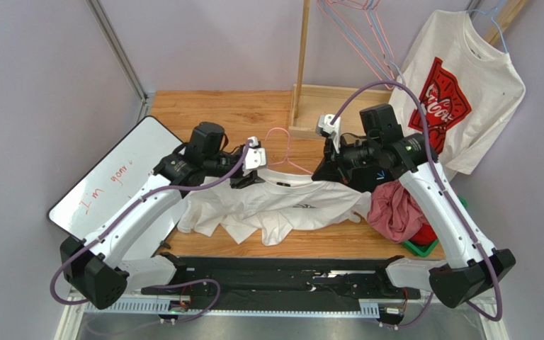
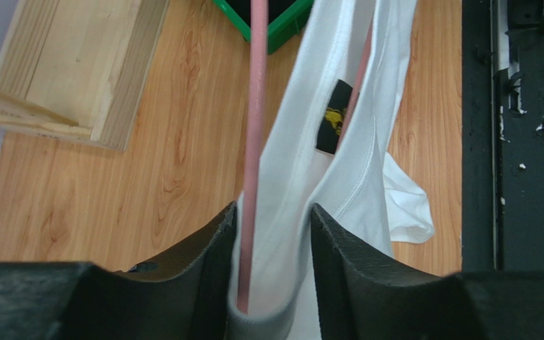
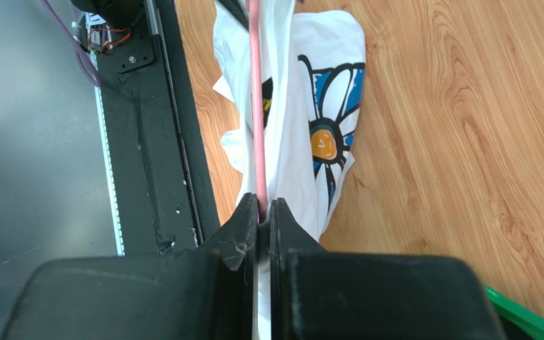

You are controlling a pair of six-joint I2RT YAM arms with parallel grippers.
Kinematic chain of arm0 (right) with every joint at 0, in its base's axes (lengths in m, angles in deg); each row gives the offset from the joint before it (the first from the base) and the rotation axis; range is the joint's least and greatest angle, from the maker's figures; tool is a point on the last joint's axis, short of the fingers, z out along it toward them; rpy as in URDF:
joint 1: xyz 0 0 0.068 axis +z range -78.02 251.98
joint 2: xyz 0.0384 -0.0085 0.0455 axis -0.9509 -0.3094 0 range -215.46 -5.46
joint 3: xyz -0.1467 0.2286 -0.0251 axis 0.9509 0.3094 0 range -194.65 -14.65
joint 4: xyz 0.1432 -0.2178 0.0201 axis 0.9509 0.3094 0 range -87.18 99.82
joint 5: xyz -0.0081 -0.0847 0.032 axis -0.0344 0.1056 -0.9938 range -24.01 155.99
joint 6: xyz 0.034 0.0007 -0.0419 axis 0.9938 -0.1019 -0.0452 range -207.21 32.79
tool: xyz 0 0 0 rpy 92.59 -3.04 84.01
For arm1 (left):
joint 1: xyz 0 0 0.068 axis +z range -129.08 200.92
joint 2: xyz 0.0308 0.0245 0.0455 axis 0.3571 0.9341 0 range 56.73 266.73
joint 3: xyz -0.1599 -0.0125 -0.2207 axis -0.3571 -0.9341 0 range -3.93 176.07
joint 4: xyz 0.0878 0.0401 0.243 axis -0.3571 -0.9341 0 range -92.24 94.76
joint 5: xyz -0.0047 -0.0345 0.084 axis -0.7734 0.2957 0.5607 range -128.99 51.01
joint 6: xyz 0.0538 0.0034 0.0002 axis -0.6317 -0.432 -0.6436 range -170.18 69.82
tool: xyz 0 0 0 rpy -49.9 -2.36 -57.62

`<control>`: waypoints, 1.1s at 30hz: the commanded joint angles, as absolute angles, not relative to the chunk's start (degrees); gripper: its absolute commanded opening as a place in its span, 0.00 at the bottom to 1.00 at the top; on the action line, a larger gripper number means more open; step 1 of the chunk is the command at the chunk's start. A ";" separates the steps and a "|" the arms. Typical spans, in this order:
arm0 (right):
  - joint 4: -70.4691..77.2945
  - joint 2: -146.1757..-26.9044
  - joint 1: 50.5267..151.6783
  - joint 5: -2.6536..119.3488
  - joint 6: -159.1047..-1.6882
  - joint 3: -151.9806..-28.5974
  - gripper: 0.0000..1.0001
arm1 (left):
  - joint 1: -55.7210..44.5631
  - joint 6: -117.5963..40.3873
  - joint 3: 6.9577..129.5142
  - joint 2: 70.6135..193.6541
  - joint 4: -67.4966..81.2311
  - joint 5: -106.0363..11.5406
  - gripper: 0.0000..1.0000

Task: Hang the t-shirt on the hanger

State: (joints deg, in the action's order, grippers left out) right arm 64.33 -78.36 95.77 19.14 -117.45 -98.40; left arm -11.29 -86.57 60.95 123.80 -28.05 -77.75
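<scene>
The white t-shirt (image 1: 289,205) hangs spread between my two grippers above the wooden table. The pink wire hanger (image 1: 282,147) has its hook sticking up behind the collar, and its arms run inside the shirt. My left gripper (image 1: 248,177) is at the shirt's left shoulder. In the left wrist view its jaws (image 2: 273,209) stand apart around the hanger wire (image 2: 256,106) and a loose loop of shirt (image 2: 303,142) with the dark neck label (image 2: 336,117). My right gripper (image 1: 324,172) is at the right shoulder. It (image 3: 264,203) is shut on the hanger wire (image 3: 256,106) and shirt fabric (image 3: 285,85).
A white t-shirt with a red graphic (image 1: 459,92) hangs at the back right beside a wooden rack (image 1: 324,106) with light-blue hangers (image 1: 367,28). A whiteboard (image 1: 112,177) lies at the left. A pink cloth (image 1: 395,209) sits in a green bin (image 1: 423,248) at the right.
</scene>
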 commanded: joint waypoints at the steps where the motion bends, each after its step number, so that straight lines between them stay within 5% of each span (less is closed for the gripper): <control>1: 63.55 -73.32 95.53 18.97 -114.02 -97.10 0.00 | -13.44 -85.08 64.35 126.86 -23.01 -78.26 0.32; 2: 63.98 -72.79 95.53 18.79 -113.58 -96.92 0.00 | -13.44 -85.08 65.23 127.13 -23.10 -79.40 0.07; 3: 65.64 -72.52 95.53 18.79 -113.40 -97.18 0.02 | -13.44 -85.69 65.50 127.13 -23.27 -80.55 0.01; 4: 66.79 -72.43 95.53 18.88 -113.32 -98.05 0.15 | -13.44 -87.52 65.67 126.78 -23.71 -82.56 0.00; 5: 68.02 -72.43 95.53 18.88 -113.31 -98.67 0.55 | -13.44 -88.84 65.68 126.34 -23.97 -83.45 0.00; 7: 70.40 -71.82 95.53 19.05 -113.49 -100.25 0.97 | -13.36 -91.30 66.72 125.99 -26.42 -86.51 0.00; 18: 78.23 -72.61 95.53 16.86 -119.55 -99.83 0.99 | -13.97 -96.41 72.09 126.42 -29.33 -92.16 0.00; 27: 79.37 -72.52 95.53 13.17 -118.41 -97.80 0.57 | -16.43 -96.15 74.99 127.39 -30.74 -91.46 0.00; 30: 76.84 -70.77 95.36 17.28 -116.05 -95.96 0.94 | -16.78 -95.89 74.47 126.78 -30.66 -91.37 0.00; 33: 74.46 -69.01 95.18 22.73 -116.65 -93.76 1.00 | -16.87 -95.80 74.20 125.99 -30.83 -91.02 0.00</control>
State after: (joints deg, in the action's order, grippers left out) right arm 78.15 -71.67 95.50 18.09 -117.03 -95.01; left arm -16.42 -94.94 71.99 127.75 -33.26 -87.13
